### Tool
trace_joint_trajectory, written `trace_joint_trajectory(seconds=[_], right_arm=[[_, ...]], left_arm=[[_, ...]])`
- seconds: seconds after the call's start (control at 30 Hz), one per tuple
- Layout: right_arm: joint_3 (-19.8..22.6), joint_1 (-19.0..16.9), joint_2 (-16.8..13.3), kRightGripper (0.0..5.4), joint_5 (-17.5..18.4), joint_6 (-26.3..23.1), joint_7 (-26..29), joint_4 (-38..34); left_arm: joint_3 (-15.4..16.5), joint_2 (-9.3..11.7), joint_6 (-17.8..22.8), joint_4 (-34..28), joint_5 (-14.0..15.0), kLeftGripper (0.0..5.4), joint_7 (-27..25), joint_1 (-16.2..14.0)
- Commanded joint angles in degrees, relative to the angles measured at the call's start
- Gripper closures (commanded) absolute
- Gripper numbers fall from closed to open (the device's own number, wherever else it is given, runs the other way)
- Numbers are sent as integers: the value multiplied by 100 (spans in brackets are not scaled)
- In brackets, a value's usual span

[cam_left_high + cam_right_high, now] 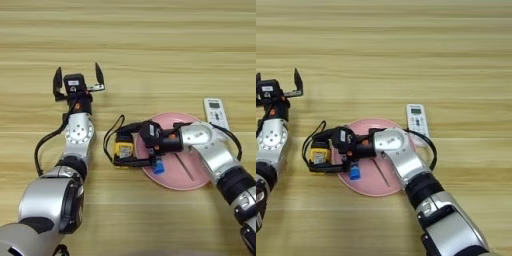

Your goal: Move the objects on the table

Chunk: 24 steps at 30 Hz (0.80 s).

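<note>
1. Left eye view, centre of frame: tape measure [123,149], yellow and black, with a black loop strap arcing to its left. It lies on the counter [150,50] just off the left rim of the pink plate [192,177]. Likely compact, rigid and fairly heavy; the flat sides look the best hold (the strap would swing).
2. Right hand [134,145]: reaching left across the plate, black fingers clamped around the tape measure's body.
3. Glue stick [158,167], blue, on the plate's left part; light, liable to roll.
4. Screwdriver [184,166], thin, lying on the plate.
5. Remote [216,114], white, right of centre, beside the plate.
6. Left hand [79,77]: upper left, fingers spread apart, empty.
</note>
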State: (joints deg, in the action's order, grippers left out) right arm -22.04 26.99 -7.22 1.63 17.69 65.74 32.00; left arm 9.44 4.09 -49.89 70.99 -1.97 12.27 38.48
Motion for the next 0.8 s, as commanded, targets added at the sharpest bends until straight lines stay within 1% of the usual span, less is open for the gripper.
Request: trace_joint_trajectory(seconds=[0.03, 0.17, 0.2, 0.57, 0.67, 0.8], right_arm=[[-211, -185, -145, 180, -92, -209, 217, 77], [-231, -162, -158, 180, -66, -205, 168, 100], [-232, -158, -160, 144, -54, -204, 168, 101], [-263, -128, -172, 30, 15, -184, 162, 73], [-261, -127, -180, 3, 41, -194, 181, 27], [-258, -126, -186, 3, 56, -205, 180, 10]], left_arm=[[13, 20, 15, 1, -15, 0, 12, -5], [18, 22, 23, 6, -14, 0, 6, 1], [20, 22, 24, 7, -16, 0, 5, 2], [42, 13, 24, 9, -20, 0, -9, 4], [42, 9, 23, 8, -21, 0, -9, 5], [41, 5, 23, 8, -22, 0, -8, 7]])
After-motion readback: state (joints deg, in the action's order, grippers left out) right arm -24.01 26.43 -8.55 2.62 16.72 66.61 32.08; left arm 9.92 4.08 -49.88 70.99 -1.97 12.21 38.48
